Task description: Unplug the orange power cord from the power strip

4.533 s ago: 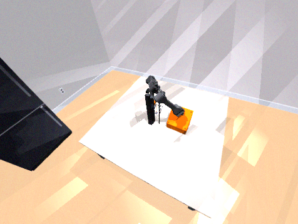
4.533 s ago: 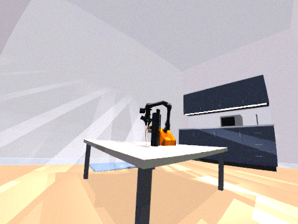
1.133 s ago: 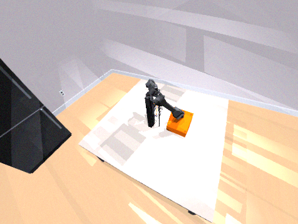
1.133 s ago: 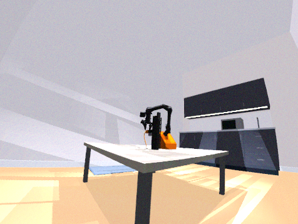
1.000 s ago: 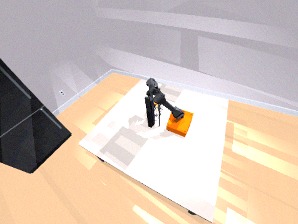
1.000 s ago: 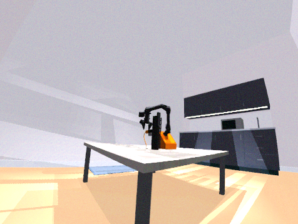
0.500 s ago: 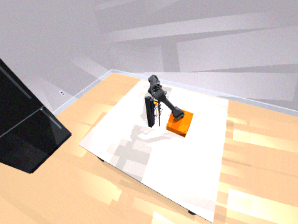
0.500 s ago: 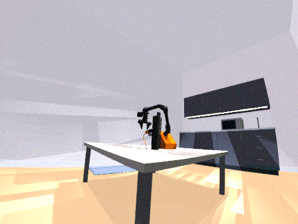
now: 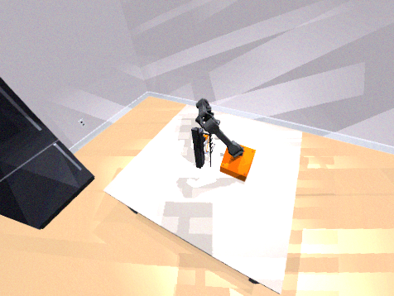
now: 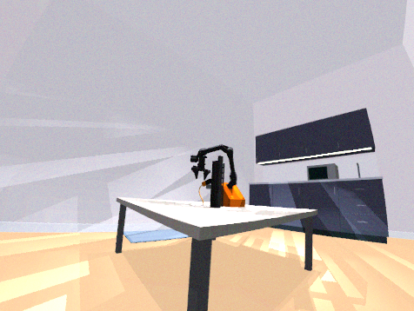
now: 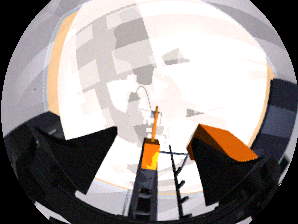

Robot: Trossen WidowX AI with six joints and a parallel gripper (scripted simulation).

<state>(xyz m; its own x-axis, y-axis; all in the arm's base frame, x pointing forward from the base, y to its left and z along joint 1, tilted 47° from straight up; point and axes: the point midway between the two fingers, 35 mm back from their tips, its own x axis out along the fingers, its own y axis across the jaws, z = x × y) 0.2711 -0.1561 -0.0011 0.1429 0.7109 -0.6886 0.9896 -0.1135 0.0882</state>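
Orange plug (image 11: 150,155) at lower centre seems free of our wide-open, empty gripper (image 10: 199,172), because we are letting go.

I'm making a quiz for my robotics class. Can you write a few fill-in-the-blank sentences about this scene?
1. The gripper jaws are ____ and hold nothing.
2. The arm is mounted on a block coloured ____.
3. The tall black power strip stands on a ____ table.
4. The thin cord beside the strip is ____.

Missing words: open; orange; white; orange
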